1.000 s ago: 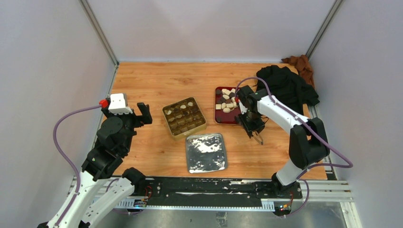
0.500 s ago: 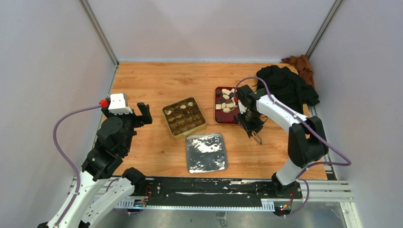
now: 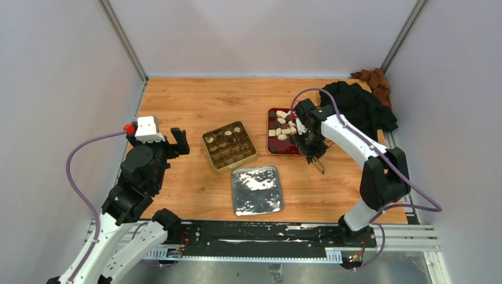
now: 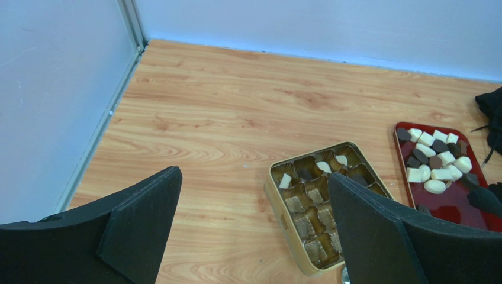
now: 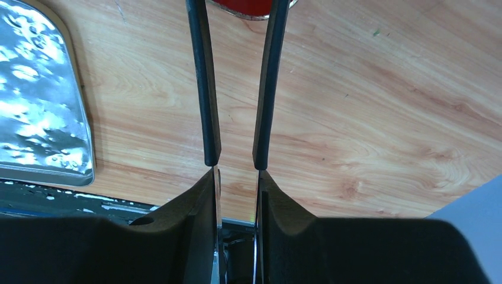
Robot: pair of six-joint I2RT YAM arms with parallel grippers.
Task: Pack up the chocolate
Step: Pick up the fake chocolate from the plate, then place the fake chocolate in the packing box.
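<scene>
The chocolate point(image 3: 282, 126) lies as several white and dark chunks in a red tray point(image 3: 280, 147), which also shows at the right of the left wrist view point(image 4: 450, 204). A gold tin point(image 3: 229, 145) with brown grid cups holds a few white and dark pieces point(image 4: 322, 167). My right gripper point(image 3: 309, 145) hovers at the red tray's near right corner, shut on a pair of black-tipped metal tongs point(image 5: 204, 89). The tongs' arms stand a narrow gap apart and their tips run out of the right wrist view by the tray rim point(image 5: 243, 9). My left gripper point(image 4: 254, 177) hangs open and empty left of the tin.
A silver foil-lined lid point(image 3: 256, 190) lies in front of the tin, also at the left of the right wrist view point(image 5: 35, 100). A black cloth point(image 3: 355, 106) and a brown cloth point(image 3: 374, 80) are bunched in the back right corner. Walls close three sides.
My right arm has moved back and slightly left, up to the red tray's near corner, and the gripper has squeezed the tongs narrower. The left arm has not moved.
</scene>
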